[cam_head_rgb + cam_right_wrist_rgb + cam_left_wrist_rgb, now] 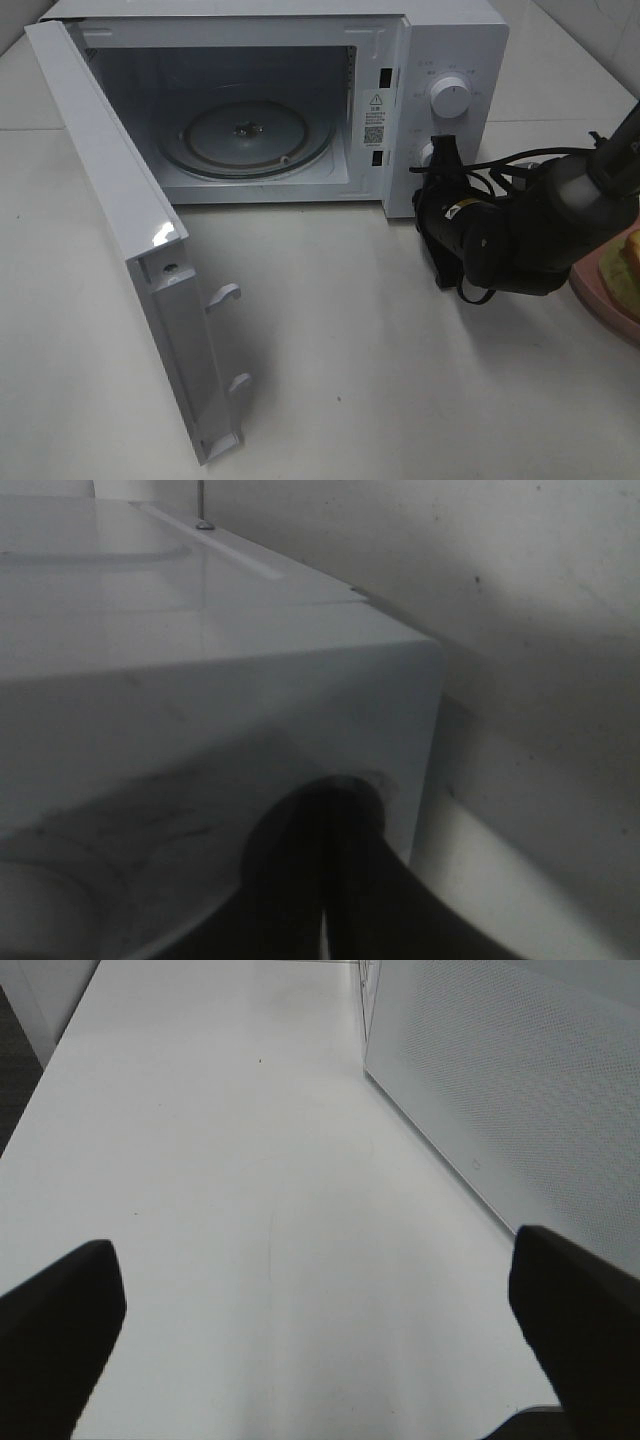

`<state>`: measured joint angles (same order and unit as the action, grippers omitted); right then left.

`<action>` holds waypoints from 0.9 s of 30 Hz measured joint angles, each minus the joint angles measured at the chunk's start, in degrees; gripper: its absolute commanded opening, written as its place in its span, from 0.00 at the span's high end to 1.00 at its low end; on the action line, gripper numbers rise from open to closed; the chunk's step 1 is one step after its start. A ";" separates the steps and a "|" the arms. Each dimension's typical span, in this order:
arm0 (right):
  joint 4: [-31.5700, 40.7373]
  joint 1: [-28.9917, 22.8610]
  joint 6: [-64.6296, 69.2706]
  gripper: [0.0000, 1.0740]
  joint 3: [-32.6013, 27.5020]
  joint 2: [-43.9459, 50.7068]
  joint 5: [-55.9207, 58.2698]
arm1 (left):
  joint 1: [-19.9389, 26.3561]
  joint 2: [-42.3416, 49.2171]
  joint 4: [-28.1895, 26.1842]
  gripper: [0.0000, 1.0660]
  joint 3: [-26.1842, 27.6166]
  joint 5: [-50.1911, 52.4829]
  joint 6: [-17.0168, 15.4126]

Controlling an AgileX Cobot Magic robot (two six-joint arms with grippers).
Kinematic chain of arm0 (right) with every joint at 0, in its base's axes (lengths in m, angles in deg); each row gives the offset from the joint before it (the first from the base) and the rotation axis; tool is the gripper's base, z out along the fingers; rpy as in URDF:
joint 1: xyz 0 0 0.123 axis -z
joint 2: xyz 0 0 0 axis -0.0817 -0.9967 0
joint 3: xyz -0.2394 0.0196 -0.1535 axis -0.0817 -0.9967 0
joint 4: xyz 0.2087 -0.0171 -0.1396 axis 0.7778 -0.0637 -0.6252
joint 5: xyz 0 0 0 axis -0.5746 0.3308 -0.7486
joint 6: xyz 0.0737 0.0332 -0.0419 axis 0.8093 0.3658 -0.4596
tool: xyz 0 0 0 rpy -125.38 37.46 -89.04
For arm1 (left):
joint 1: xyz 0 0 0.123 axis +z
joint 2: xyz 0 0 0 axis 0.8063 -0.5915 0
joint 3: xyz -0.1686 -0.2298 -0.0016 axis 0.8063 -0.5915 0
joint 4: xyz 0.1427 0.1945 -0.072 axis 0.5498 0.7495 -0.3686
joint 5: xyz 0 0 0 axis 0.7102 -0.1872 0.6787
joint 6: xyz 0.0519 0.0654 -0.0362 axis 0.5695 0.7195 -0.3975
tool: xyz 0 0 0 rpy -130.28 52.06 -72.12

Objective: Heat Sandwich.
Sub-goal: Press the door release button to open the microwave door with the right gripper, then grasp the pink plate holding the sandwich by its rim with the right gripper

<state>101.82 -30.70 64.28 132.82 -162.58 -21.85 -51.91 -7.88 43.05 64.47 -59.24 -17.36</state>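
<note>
Pink plate [600, 292] at the table's right edge is loaded with the sandwich [630, 255]. The right gripper [438, 155] is pressed shut against the open microwave's [460, 50] control panel; the left gripper [315, 1300] is spread wide, empty.

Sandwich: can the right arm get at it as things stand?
Probably, once it backs off. The right claw is shut at the control panel of the microwave, pointing away from the sandwich on the plate beside that arm. Nothing visible lies between them.
</note>
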 measured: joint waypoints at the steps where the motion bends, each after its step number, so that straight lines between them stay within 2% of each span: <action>1: -0.17 0.00 0.00 0.98 -0.11 0.17 0.52 | 0.00 0.00 0.00 0.06 0.00 0.00 0.00; 18: -5.27 0.46 0.00 0.96 -11.06 8.42 1.09 | 0.00 0.00 0.00 0.06 0.00 0.00 0.00; 27: -7.68 0.46 -7.91 0.93 -15.07 16.96 10.26 | 0.00 0.00 0.00 0.06 0.00 0.00 0.00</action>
<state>94.14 -30.24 56.37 117.75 -145.62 -11.59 -51.91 -7.88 43.05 64.47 -59.24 -17.36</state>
